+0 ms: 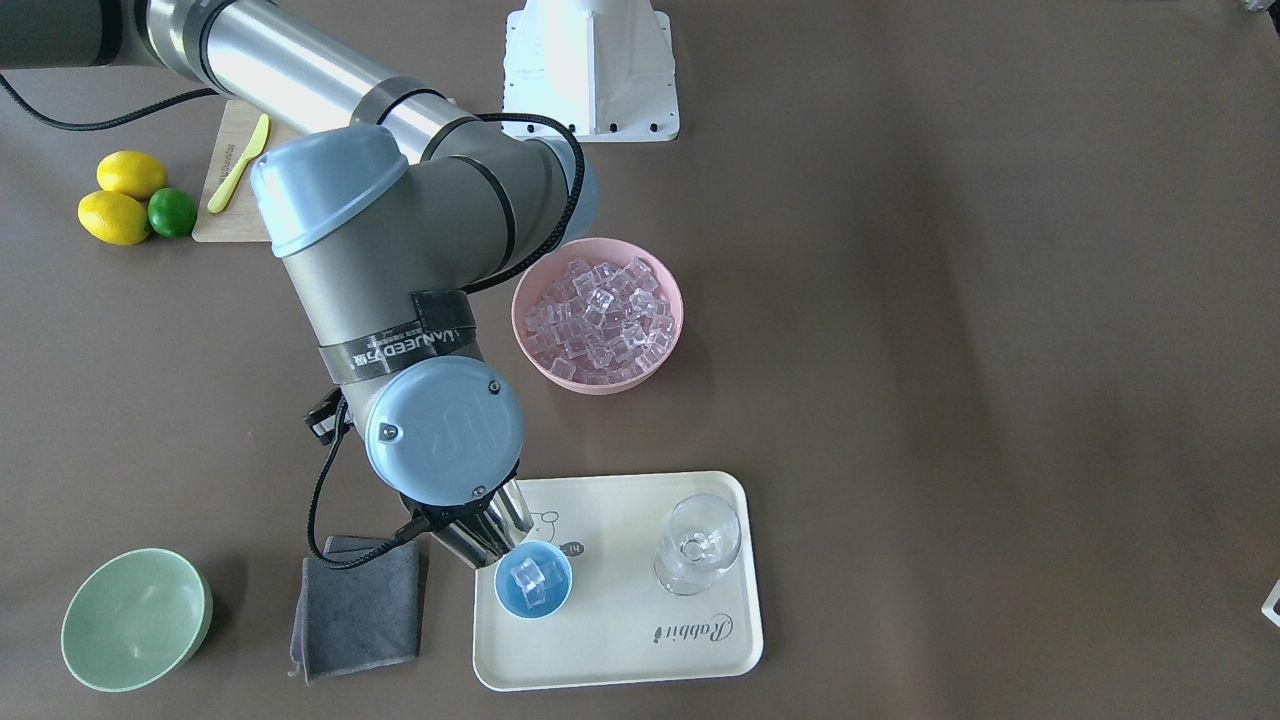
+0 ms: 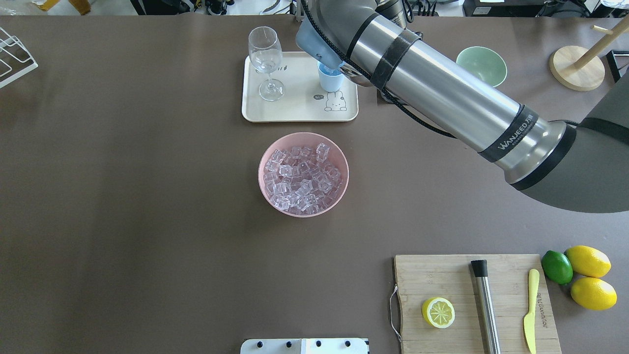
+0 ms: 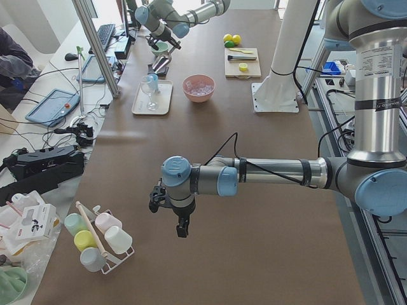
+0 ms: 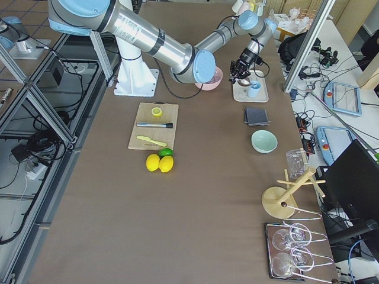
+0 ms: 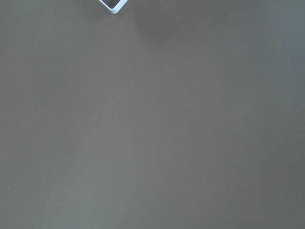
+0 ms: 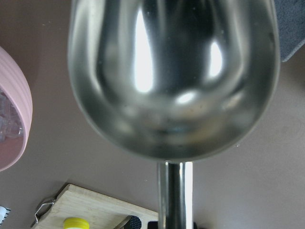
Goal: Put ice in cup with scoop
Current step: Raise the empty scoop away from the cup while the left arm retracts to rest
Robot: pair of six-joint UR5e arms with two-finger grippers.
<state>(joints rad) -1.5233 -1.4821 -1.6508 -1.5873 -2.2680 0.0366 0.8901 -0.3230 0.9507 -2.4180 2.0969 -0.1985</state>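
The light-blue cup [image 1: 533, 578] stands on a cream tray [image 1: 620, 650] and holds a few clear ice cubes [image 1: 530, 577]; it also shows in the overhead view [image 2: 330, 78]. More ice [image 1: 598, 310] fills a pink bowl [image 1: 655, 370]. My right gripper [image 6: 175, 224] is shut on the handle of the steel scoop [image 1: 487, 535], which is tilted right beside the cup's rim. The scoop's trough [image 6: 174, 71] looks empty. My left gripper [image 3: 182, 229] hangs over bare table far from the cup; I cannot tell whether it is open or shut.
A clear stemmed glass [image 1: 698, 545] stands on the tray. A grey cloth [image 1: 358, 605] and a pale green bowl [image 1: 135, 618] lie beside it. A cutting board [image 2: 442, 275] bears a steel cylinder [image 2: 485, 305], a lemon half and a yellow knife; lemons and a lime [image 2: 557, 267] lie next to it.
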